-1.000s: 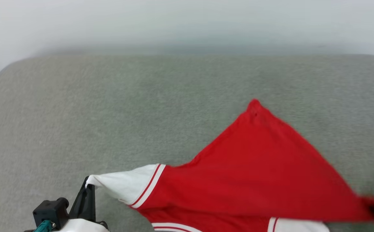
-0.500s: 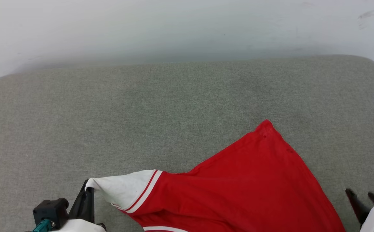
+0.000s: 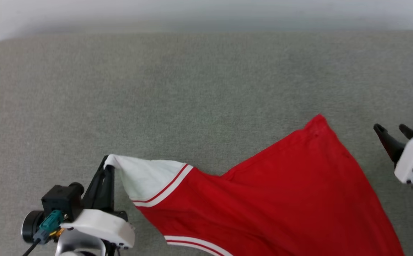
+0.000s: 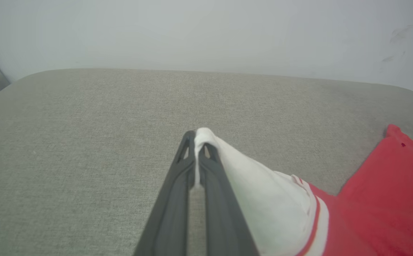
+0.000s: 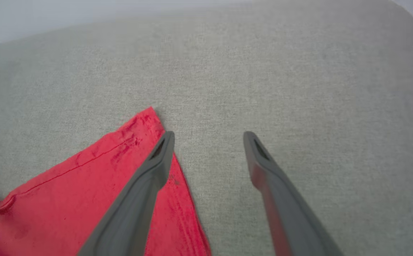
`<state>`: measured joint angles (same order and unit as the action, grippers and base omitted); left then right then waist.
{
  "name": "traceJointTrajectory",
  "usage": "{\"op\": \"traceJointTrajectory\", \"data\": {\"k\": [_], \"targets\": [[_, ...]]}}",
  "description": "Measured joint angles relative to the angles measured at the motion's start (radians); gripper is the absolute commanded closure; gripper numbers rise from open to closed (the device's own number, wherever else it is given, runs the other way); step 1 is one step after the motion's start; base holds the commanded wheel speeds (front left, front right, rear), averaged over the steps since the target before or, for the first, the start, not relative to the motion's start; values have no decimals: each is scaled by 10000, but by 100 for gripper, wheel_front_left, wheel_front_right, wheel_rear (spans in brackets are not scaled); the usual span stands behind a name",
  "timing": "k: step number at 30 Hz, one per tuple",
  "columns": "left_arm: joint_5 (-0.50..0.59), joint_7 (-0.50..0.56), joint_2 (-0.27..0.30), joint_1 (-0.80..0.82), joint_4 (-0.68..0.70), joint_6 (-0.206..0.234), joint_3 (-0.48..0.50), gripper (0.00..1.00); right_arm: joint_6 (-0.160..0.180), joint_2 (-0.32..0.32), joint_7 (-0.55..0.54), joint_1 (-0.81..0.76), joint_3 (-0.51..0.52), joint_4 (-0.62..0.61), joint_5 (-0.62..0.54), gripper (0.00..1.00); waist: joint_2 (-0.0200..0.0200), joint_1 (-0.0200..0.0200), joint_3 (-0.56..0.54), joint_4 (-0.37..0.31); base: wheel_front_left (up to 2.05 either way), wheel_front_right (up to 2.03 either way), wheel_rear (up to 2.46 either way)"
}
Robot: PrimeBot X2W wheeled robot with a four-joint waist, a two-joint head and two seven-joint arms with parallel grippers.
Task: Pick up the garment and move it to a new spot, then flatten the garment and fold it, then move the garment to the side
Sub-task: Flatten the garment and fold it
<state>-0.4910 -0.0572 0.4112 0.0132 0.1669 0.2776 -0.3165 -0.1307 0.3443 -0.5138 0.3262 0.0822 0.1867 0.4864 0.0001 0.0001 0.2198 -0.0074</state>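
Observation:
The garment (image 3: 281, 192), a red jersey with white sleeves and red-and-white trim, lies spread over the lower right of the grey cushion in the head view. My left gripper (image 3: 107, 167) at the lower left is shut on the tip of its white sleeve (image 4: 249, 185), which it holds pinched between both fingers in the left wrist view. My right gripper (image 3: 393, 131) hovers at the right edge, open and holding nothing. In the right wrist view its fingers (image 5: 156, 167) stand apart just beside the red hem corner (image 5: 146, 117), which rests on the cushion.
The grey fabric cushion (image 3: 192, 89) stretches wide to the left and far side, ending at a pale wall (image 4: 206, 32). Its rounded edges show at the far left and far right.
My right gripper has let go of the red hem and opened, then moved toward the far side. The released red cloth settled flat. The head camera has shifted too.

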Motion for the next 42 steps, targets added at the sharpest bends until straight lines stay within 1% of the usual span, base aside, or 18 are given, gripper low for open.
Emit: {"op": "traceJointTrajectory", "data": {"k": [4,6,7,9,11,18,19,20,21,26,32,36,39,42], "targets": [[155,-88,-90,467,38,-98,-148,100,-2,242,-2282,1336,-635,180,19,0,0,0,575,243,0,0,0],[221,-161,-146,663,31,-151,-263,100,-2,290,-3200,1810,-957,380,-123,0,0,1,833,376,0,0,0],[228,-169,-174,763,21,-180,-299,100,-2,286,-3473,2000,-1124,458,-192,0,0,1,948,448,0,0,0],[276,-222,-236,928,-13,-228,-376,100,-2,276,-3891,2375,-1455,702,-288,0,0,1,1168,588,0,0,0],[291,-265,-324,1049,-84,-272,-445,100,-2,244,-4088,2658,-1689,1068,-293,0,0,1,1348,726,0,0,0],[288,-405,-466,1350,-322,-370,-583,100,0,236,-4374,3207,-2265,2242,-196,0,0,0,1738,1020,0,0,0],[286,-431,-474,1354,-362,-376,-591,100,-2,247,-4428,3274,-2326,2353,-176,35,0,0,1744,1021,0,0,0],[280,-437,-479,1354,-405,-387,-593,100,0,249,-4464,3335,-2385,2449,-105,75,0,0,1735,1013,0,0,0],[259,-447,-477,1354,-439,-387,-583,100,0,251,-4452,3363,-2454,2506,-52,100,0,0,1715,996,0,0,0],[140,-477,-441,1344,-675,-397,-525,100,0,221,-4094,3425,-2892,2807,174,100,0,0,1398,874,0,0,0],[59,-341,-113,1440,-905,-447,-276,100,-2,117,-2980,3354,-3218,2853,123,100,0,0,589,659,0,0,0],[-178,-226,79,2100,-1089,-606,35,100,-2,48,-2096,3360,-3200,2892,-17,100,0,-1,-76,469,0,0,0],[-357,-69,186,2838,-1511,-777,268,100,-2,-33,-1501,3537,-3093,3045,-207,100,0,-1,-516,308,0,0,0],[-502,119,217,3839,-2113,-1058,324,100,-2,-155,-957,3929,-2968,3267,-359,100,0,-1,-804,99,0,0,0]]}}
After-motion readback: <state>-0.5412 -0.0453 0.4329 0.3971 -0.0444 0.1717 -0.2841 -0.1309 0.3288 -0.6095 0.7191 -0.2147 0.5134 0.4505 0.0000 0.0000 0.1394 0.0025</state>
